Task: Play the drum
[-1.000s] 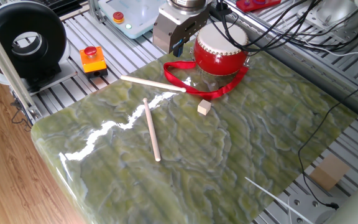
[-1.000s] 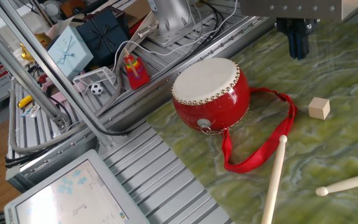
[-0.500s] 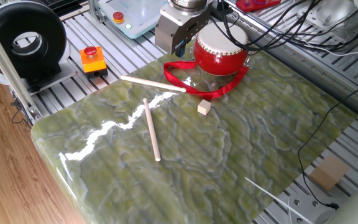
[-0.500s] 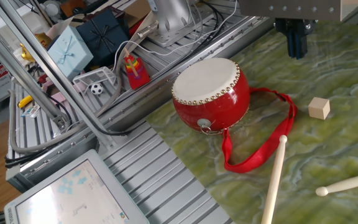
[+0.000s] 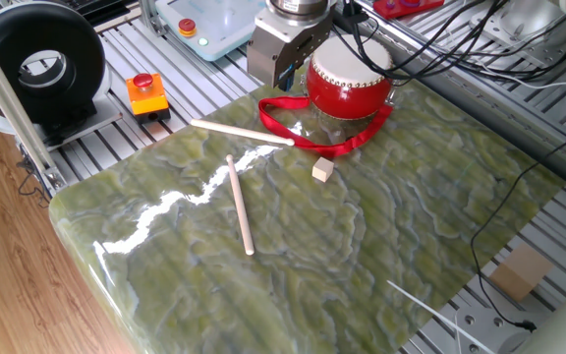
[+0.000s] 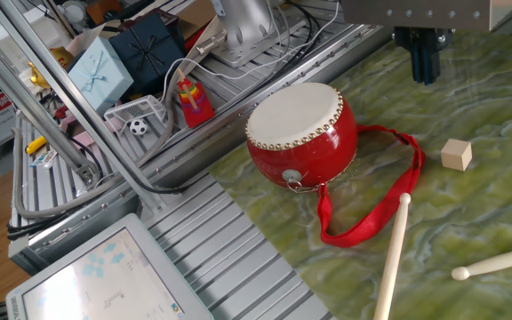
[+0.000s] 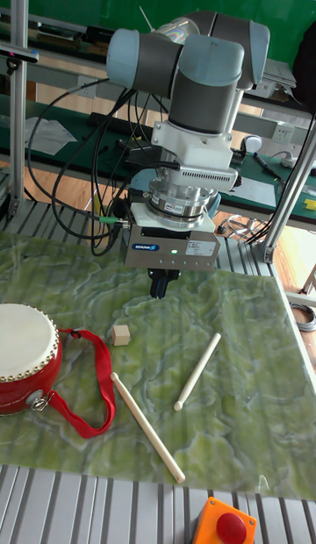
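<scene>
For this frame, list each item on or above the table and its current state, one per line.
drum: upright on the table, skin up, untouched.
ribbon strap: attached to the drum, looped loose on the table.
longer drumstick: lying flat, not held.
shorter drumstick: lying flat away from the strap, not held.
wooden cube: resting on the table, apart from the sticks.
gripper: fingers closed together, holding nothing, above the table.
</scene>
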Action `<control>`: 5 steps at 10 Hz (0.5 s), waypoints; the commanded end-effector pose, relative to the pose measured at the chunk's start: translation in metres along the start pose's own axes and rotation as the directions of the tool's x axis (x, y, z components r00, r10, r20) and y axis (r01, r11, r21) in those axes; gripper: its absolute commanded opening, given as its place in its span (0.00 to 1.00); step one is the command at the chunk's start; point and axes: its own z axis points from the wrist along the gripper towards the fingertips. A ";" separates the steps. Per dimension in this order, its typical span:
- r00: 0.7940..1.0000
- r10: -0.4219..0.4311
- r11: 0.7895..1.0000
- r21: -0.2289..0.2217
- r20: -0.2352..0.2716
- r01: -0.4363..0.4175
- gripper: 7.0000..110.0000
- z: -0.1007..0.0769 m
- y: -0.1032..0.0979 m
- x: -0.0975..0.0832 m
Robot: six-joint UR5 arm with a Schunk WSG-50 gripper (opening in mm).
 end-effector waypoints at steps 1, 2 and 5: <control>1.000 -0.011 1.000 0.021 -0.014 0.011 0.00 -0.001 -0.007 0.004; 1.000 -0.011 1.000 0.022 -0.006 0.011 0.00 -0.001 -0.007 0.002; 1.000 0.000 1.000 0.001 0.002 0.000 0.00 0.001 -0.002 0.001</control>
